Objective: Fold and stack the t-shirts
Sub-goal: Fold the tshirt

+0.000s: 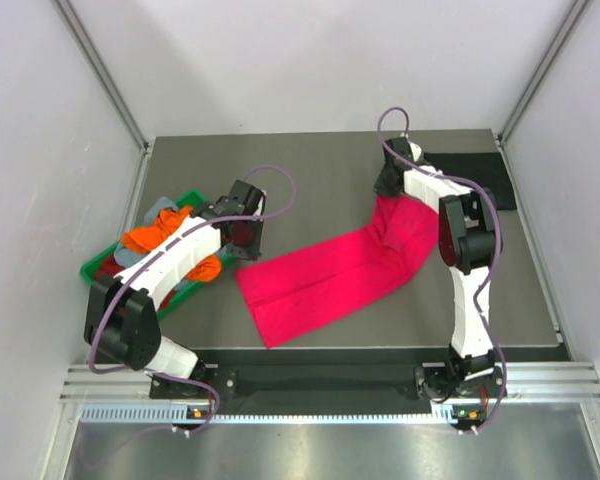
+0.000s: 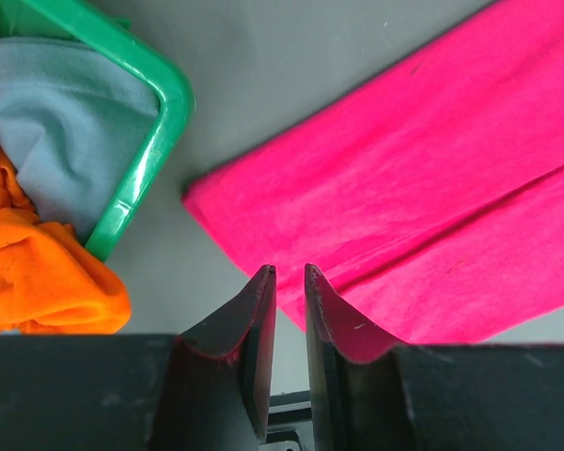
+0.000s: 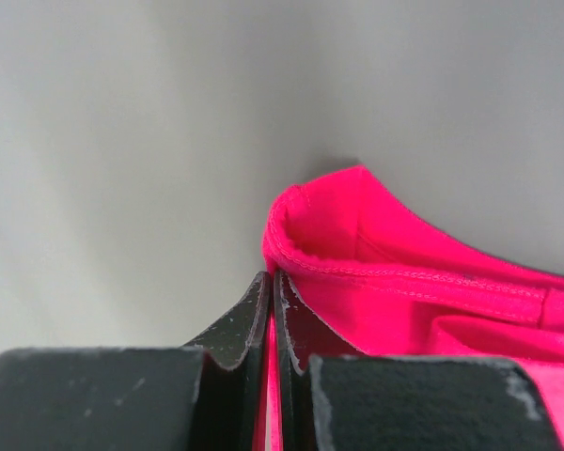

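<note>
The bright pink-red t-shirt (image 1: 330, 275) lies as a long folded strip running diagonally across the dark table. My right gripper (image 1: 388, 196) is shut on its far end, and that end rises off the table with the hem (image 3: 404, 272) curling just past the fingertips (image 3: 274, 274). My left gripper (image 1: 248, 243) hovers over the near-left end of the strip (image 2: 432, 169), just inside its corner. Its jaws stand a narrow gap apart (image 2: 289, 270) with nothing between them. A black t-shirt (image 1: 485, 175) lies flat at the back right corner.
A green plastic tray (image 1: 90, 268) sits at the left edge, its corner (image 2: 160, 122) close to my left gripper. It holds an orange t-shirt (image 1: 155, 232) (image 2: 38, 272) and a grey-blue one (image 2: 66, 132). White walls enclose the table on three sides.
</note>
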`<state>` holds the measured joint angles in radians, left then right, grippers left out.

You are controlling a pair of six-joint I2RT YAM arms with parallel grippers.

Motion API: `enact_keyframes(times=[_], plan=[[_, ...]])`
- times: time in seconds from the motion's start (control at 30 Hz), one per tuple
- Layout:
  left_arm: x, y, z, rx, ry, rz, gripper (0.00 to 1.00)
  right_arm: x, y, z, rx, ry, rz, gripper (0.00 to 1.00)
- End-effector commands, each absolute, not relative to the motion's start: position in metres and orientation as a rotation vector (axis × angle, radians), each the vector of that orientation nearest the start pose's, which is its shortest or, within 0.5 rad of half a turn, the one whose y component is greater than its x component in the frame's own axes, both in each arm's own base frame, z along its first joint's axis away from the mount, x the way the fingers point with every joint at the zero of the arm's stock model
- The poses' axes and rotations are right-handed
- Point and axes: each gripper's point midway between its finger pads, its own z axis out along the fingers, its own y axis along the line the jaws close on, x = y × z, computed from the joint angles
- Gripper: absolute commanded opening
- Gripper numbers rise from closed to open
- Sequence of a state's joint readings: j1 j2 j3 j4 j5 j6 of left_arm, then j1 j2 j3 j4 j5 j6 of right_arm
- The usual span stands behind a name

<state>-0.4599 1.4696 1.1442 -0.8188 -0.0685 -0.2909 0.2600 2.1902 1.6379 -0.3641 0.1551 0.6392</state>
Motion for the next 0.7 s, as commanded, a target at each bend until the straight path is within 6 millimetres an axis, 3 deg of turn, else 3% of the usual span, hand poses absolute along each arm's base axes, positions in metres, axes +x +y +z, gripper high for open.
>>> enact_keyframes(times=[0.0, 0.03, 0.1, 0.13, 0.17, 0.2, 0.23, 0.27, 0.33, 0.4, 0.43, 0.63, 0.67], plan=[[0.289, -0.142, 0.129, 0.185, 2.668, -0.136, 0.24, 0.565, 0.167, 0.051, 0.442, 2.332, 0.326, 0.0], [0.291, -0.143, 0.13, 0.186, 2.663, -0.138, 0.24, 0.569, 0.171, 0.042, 0.428, 2.344, 0.339, 0.0], [0.294, -0.146, 0.134, 0.187, 2.653, -0.154, 0.24, 0.589, 0.181, 0.057, 0.403, 2.299, 0.384, 0.0], [0.296, -0.147, 0.137, 0.181, 2.643, -0.166, 0.24, 0.593, 0.184, 0.047, 0.395, 2.312, 0.399, 0.0], [0.297, -0.15, 0.139, 0.183, 2.635, -0.182, 0.24, 0.6, 0.188, 0.049, 0.385, 2.297, 0.42, 0.0], [0.3, -0.154, 0.142, 0.185, 2.62, -0.211, 0.24, 0.615, 0.195, 0.065, 0.373, 2.25, 0.455, 0.0], [0.301, -0.156, 0.143, 0.181, 2.612, -0.22, 0.23, 0.62, 0.202, 0.053, 0.357, 2.262, 0.491, 0.0], [0.302, -0.156, 0.145, 0.18, 2.604, -0.224, 0.23, 0.635, 0.209, 0.072, 0.344, 2.2, 0.534, 0.0], [0.306, -0.156, 0.148, 0.172, 2.586, -0.217, 0.24, 0.645, 0.22, 0.062, 0.351, 2.185, 0.596, 0.0], [0.31, -0.155, 0.149, 0.173, 2.575, -0.198, 0.24, 0.659, 0.229, 0.076, 0.356, 2.11, 0.658, 0.0], [0.313, -0.154, 0.15, 0.176, 2.57, -0.189, 0.24, 0.662, 0.233, 0.071, 0.384, 2.102, 0.694, 0.0], [0.331, -0.159, 0.153, 0.201, 2.562, -0.162, 0.24, 0.684, 0.256, 0.083, 0.392, 1.953, 0.837, 0.01], [0.335, -0.161, 0.152, 0.2, 2.557, -0.164, 0.24, 0.687, 0.266, 0.097, 0.365, 1.915, 0.857, 0.01]])
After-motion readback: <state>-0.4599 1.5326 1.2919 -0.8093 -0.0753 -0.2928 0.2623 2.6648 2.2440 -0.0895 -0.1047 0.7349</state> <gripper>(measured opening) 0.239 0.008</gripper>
